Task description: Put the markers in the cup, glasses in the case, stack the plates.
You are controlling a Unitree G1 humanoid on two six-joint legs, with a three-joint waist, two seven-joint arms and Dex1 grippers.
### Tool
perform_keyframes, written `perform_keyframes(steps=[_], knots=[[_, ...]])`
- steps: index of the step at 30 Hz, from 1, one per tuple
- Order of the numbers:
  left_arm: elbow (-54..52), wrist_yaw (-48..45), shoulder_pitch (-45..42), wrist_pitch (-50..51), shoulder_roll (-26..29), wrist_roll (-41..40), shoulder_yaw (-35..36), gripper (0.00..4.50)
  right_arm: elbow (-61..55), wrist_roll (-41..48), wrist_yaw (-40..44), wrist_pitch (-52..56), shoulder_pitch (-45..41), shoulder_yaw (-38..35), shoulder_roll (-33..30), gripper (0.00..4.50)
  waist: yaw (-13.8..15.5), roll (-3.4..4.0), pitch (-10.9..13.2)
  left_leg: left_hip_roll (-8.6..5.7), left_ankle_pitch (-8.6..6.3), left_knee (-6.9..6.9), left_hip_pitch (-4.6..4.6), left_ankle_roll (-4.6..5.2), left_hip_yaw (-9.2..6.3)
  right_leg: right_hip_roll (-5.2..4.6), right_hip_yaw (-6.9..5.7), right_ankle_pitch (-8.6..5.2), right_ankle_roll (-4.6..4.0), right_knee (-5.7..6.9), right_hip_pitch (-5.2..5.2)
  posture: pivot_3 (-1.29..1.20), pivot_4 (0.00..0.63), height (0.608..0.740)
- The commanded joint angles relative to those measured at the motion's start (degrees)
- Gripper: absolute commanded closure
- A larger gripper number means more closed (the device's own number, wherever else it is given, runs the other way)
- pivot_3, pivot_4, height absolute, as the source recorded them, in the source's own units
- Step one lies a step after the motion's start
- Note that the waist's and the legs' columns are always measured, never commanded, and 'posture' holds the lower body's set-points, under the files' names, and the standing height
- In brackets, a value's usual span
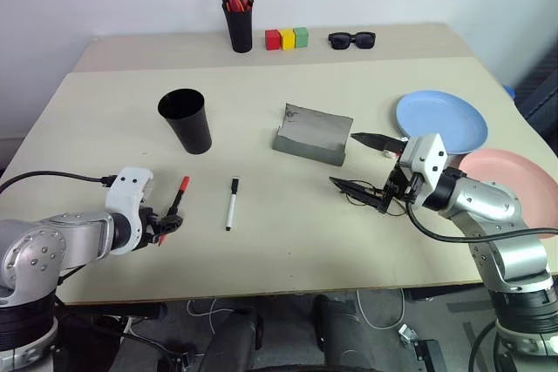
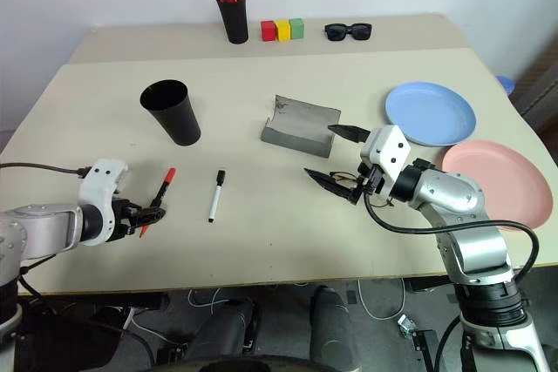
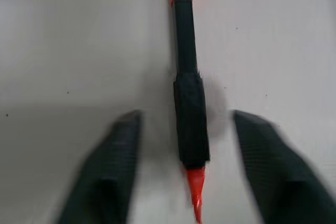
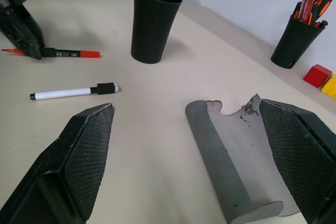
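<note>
Beige counter [image 1: 288, 241] | left gripper [image 1: 166, 222] jaws apart, straddling slim red-and-black marker [image 1: 177, 198]; light, stiff, grip mid-barrel | right gripper [image 1: 366, 167] jaws wide, empty

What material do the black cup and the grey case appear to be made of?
The black cup looks like plastic: smooth, thin-walled, with a faint sheen. The grey case looks like felt or a similar fabric: matte, soft-looking, with a ragged flap edge.
</note>
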Motion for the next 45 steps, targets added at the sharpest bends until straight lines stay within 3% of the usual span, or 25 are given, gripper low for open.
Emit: perform_keyframes(steps=[1, 2, 7, 11, 14, 18, 22, 32, 45], knots=[[0.4, 0.8, -1.7, 0.5, -1.2, 1.8, -0.6, 3.99, -2.4, 0.0, -0.5, -0.5, -0.4, -1.6, -0.8, 0.00, -0.1, 0.00, 0.0, -0.01, 0.00, 0.00, 0.01, 0.00, 0.02, -0.01, 0.01, 0.00, 0.00, 0.00, 0.01, 0.00, 0.150, 0.740], [0.6, 0.5, -1.7, 0.5, -1.1, 1.7, -0.9, 4.48, -2.4, 0.0, -0.5, -0.5, -0.4, -1.6, -0.8, 0.00, -0.1, 0.00, 0.0, -0.01, 0.00, 0.00, 0.01, 0.00, 0.01, -0.01, 0.01, 0.00, 0.00, 0.00, 0.00, 0.00, 0.150, 0.740], [-1.7, -4.4, -1.9, 0.2, 0.7, 0.9, -2.4, 4.48, -1.6, -0.5, -0.6, -0.8, -0.9, -1.3, -0.6, 0.00, -0.1, 0.00, 0.0, 0.00, 0.00, -0.01, 0.01, 0.00, 0.02, 0.00, 0.00, -0.01, -0.01, 0.00, 0.00, 0.00, 0.150, 0.740], [-4.1, -16.0, -3.5, -17.1, 4.7, 3.9, -3.8, 4.48, 0.0, 2.8, 1.8, 1.6, -0.9, -3.0, -1.8, 0.00, 0.0, -0.04, 0.0, 0.00, 0.01, 0.00, -0.03, -0.01, 0.02, 0.00, 0.00, -0.02, -0.03, -0.01, -0.01, 0.00, 0.150, 0.740], [-3.2, -23.8, -6.3, -33.5, 1.9, 7.0, -3.8, 4.48, 1.4, 8.4, 3.0, 5.9, -1.3, -5.2, -1.4, 0.00, 0.1, -0.03, 0.0, 0.00, 0.00, 0.01, -0.03, -0.02, 0.04, -0.04, 0.00, -0.10, -0.20, -0.05, 0.00, 0.00, 0.150, 0.740], [0.2, -29.0, -9.0, -47.6, -0.8, 12.2, -5.8, 4.48, 0.7, 15.2, 3.0, 12.9, -1.7, -6.5, -1.2, 0.00, -0.2, -0.02, 0.0, 0.00, 0.00, 0.00, -0.03, -0.01, 0.06, -0.05, 0.01, -0.09, -0.20, -0.12, 0.03, 0.00, 0.150, 0.740], [6.9, -30.3, -13.1, -60.5, -3.7, 18.9, -7.5, 4.48, 0.3, 20.7, 1.6, 20.5, -3.4, -7.1, -1.6, 0.00, -0.1, -0.01, 0.0, 0.01, 0.00, -0.02, -0.03, 0.01, 0.08, -0.02, 0.01, -0.06, -0.17, -0.12, 0.02, 0.00, 0.150, 0.740], [34.8, -27.8, -26.0, -89.6, -8.1, 30.9, -4.4, 4.48, 0.2, 15.9, 0.2, 15.8, -5.9, -5.9, 0.1, 0.00, 0.0, -0.04, 0.0, -0.03, -0.02, 0.05, -0.07, 0.06, 0.10, -0.04, -0.01, 0.03, 0.02, -0.18, 0.03, 0.00, 0.150, 0.740], [46.4, -27.6, -23.6, -98.5, -14.6, 29.6, -2.7, 4.48, 0.1, 12.3, -0.1, 13.0, -6.6, -4.4, 0.5, 0.00, 0.0, -0.04, 0.0, -0.03, -0.02, 0.06, -0.07, 0.06, 0.09, -0.04, -0.01, 0.04, 0.03, -0.13, 0.01, 0.00, 0.150, 0.740]])
